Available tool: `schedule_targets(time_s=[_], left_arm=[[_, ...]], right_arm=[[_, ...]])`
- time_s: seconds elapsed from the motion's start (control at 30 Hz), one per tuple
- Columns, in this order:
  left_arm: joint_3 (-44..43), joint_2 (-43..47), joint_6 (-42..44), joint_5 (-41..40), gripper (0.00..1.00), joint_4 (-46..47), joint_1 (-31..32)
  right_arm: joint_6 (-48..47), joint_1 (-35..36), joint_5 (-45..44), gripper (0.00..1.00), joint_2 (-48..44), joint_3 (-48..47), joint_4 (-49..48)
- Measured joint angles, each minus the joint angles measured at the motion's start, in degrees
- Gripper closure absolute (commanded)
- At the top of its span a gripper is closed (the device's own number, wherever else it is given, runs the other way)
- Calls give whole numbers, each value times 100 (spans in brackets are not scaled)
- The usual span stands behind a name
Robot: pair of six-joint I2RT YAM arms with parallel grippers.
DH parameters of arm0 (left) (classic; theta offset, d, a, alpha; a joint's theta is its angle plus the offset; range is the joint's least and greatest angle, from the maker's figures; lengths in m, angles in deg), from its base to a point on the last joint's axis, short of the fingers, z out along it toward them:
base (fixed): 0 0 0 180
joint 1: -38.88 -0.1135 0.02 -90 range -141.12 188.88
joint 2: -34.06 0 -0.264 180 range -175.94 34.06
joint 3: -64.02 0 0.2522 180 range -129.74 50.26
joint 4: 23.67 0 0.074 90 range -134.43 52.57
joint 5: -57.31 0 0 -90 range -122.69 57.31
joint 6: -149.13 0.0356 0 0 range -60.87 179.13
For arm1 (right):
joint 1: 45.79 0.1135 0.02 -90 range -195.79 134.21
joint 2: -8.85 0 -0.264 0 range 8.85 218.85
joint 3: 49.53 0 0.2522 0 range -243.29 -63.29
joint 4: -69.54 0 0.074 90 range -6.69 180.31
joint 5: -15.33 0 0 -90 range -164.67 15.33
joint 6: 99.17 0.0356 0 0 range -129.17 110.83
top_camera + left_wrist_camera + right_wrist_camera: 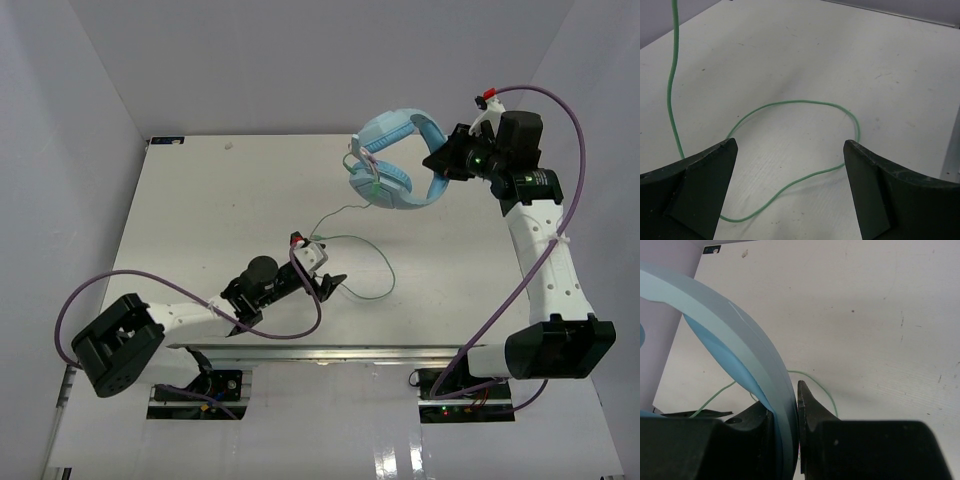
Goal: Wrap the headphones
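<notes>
The light blue headphones (395, 160) hang in the air over the table's far right, held by the band. My right gripper (441, 167) is shut on the band (747, 360), which runs between its fingers in the right wrist view. The thin pale-green cable (352, 240) drops from an ear cup and loops on the table. My left gripper (335, 285) is open and low over the table, with a cable loop (790, 142) lying between and ahead of its fingers (705, 175), not gripped.
The white table (220, 210) has walls on three sides. Thick purple robot cables (560, 230) run along both arms. The table's right edge (952, 150) shows in the left wrist view.
</notes>
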Motion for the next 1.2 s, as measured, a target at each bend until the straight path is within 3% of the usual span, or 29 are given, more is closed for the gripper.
schedule_targets(time_s=[0.17, 0.47, 0.5, 0.67, 0.7, 0.9, 1.2], left_arm=[[82, -522, 349, -178, 2, 525, -245], [151, -306, 665, -351, 12, 796, -454], [151, -325, 658, -324, 15, 772, -518], [145, -585, 555, -150, 51, 640, -826], [140, -658, 527, -91, 54, 592, -869], [203, -812, 258, 383, 37, 408, -911], [792, -468, -129, 815, 38, 366, -911]], right_arm=[[-6, 3, 348, 92, -151, 0, 16], [-409, 14, 887, 92, -640, 0, 206], [-469, 14, 949, 92, -660, 0, 245], [-711, 14, 1087, 92, -715, -1, 418], [-744, 14, 1087, 92, -724, -2, 449], [-835, 14, 1056, 92, -733, -271, 631], [-798, 14, 1088, 92, -731, -527, 626]])
